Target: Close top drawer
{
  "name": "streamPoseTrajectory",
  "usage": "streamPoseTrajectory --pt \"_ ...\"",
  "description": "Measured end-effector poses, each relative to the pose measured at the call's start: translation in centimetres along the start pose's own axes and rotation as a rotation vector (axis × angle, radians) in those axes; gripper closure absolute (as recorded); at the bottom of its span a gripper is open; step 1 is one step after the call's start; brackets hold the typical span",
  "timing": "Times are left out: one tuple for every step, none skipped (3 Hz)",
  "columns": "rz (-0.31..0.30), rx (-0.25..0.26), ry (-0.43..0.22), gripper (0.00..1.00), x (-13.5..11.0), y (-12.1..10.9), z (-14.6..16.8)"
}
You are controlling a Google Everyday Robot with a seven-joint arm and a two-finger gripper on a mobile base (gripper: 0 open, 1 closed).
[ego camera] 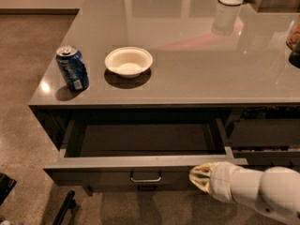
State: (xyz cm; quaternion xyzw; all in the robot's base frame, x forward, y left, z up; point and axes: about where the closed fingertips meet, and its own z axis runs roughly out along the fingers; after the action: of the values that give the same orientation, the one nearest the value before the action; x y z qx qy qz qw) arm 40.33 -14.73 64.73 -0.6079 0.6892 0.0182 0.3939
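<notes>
Top drawer [103, 176] sits pulled well out from under the worktop [197, 74], dark interior exposed. Its front panel is low in the view, with the loop handle [146, 177] at its centre. Step in hand, as I read it: lining up on the front panel for the push; the drawer is not yet shut. Pincer [197, 178] is at the right part of the panel, right of the handle and just under the pale rim. It's against the panel or just short of it, and I can't confirm contact from this angle. The pincer is closed; I see nothing held in it. Next move calls for a straight push inward, square to the panel. Since I'm off-centre to the right, I'd guess the drawer could rack, so steady pressure. Up on the worktop, the blue can [72, 68] and white bowl [128, 61] sit near the front left, out of the push path.
</notes>
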Motion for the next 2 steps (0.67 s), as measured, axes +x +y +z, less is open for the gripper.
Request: streamPoseTrajectory --pt "0.000 0.008 -0.002 1.00 0.0 -0.4 0.4" --pt "-0.002 0.055 -0.020 1.00 -0.3 -3.1 1.9"
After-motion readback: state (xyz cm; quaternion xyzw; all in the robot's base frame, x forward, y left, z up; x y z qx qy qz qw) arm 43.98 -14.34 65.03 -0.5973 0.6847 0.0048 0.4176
